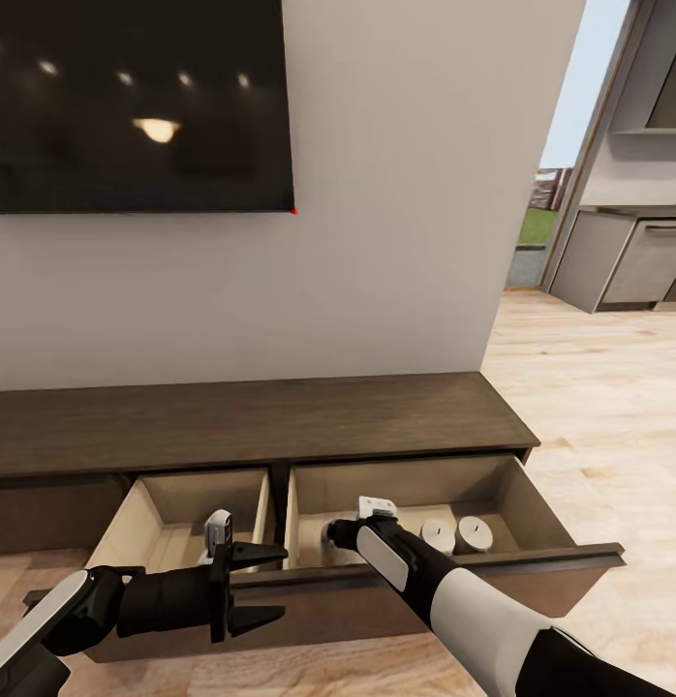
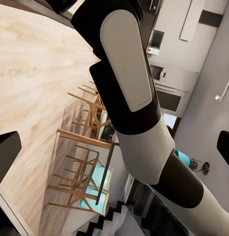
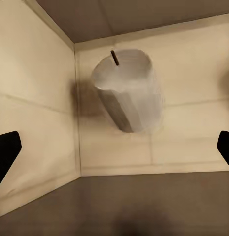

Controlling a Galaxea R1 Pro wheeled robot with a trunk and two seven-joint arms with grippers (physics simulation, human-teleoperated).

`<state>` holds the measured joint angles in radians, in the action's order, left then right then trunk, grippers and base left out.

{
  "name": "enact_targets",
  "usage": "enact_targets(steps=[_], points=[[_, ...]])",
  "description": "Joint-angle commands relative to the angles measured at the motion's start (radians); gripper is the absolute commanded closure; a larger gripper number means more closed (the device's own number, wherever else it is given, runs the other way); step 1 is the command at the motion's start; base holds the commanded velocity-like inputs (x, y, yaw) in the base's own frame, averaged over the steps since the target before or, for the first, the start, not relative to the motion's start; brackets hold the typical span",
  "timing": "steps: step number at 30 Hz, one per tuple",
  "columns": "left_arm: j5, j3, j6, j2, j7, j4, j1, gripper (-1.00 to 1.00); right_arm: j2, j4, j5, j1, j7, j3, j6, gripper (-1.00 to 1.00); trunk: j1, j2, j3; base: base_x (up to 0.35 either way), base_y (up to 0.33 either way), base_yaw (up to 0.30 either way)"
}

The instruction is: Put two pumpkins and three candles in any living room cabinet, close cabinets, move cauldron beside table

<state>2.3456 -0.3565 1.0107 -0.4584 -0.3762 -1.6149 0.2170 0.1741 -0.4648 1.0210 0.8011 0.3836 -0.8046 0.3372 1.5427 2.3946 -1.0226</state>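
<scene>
The cabinet (image 1: 261,418) stands under the wall TV with two drawers pulled out. My right gripper (image 1: 332,534) reaches down into the right drawer (image 1: 546,560), open. Just beyond its spread fingers, a pale candle (image 3: 129,91) with a dark wick is tilted and blurred near the drawer's inner corner, touching neither finger. Two more candles (image 1: 438,533) (image 1: 472,530) stand upright side by side in the same drawer. My left gripper (image 1: 257,585) hovers open and empty over the front of the left drawer (image 1: 120,528). The pumpkins, cauldron and table are out of view.
A dark TV (image 1: 135,102) hangs on the white wall above the unit. To the right, light plank floor (image 1: 609,387) leads to a kitchen with grey units (image 1: 629,261). The left wrist view looks past my right arm (image 2: 134,98) to wooden chairs (image 2: 80,167).
</scene>
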Motion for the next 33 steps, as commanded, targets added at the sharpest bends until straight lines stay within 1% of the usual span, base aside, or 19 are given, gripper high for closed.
enact_targets(steps=[1,5,24,33], points=[[0.011,-0.001,-0.001,-0.001,-0.009,0.0,0.001,-1.0,-0.001,-0.002,0.007,0.001,0.008,-0.007,0.002,-1.0,0.0,0.0,-0.001,0.0,0.0,0.0],[0.011,-0.001,0.0,-0.001,-0.009,0.0,0.001,-1.0,-0.001,-0.002,0.007,0.001,0.008,-0.007,0.002,-1.0,0.0,0.0,-0.001,0.0,0.0,0.0],[0.011,0.0,-0.001,-0.002,-0.009,0.0,0.001,-1.0,-0.001,-0.003,0.007,0.001,0.008,-0.007,0.002,-1.0,-0.073,-0.133,0.059,0.0,0.0,0.0],[0.011,0.001,-0.001,-0.002,-0.009,0.0,0.001,-1.0,-0.001,-0.002,0.007,0.001,0.008,-0.007,0.003,-1.0,-0.073,-0.133,0.059,0.0,0.0,0.0]])
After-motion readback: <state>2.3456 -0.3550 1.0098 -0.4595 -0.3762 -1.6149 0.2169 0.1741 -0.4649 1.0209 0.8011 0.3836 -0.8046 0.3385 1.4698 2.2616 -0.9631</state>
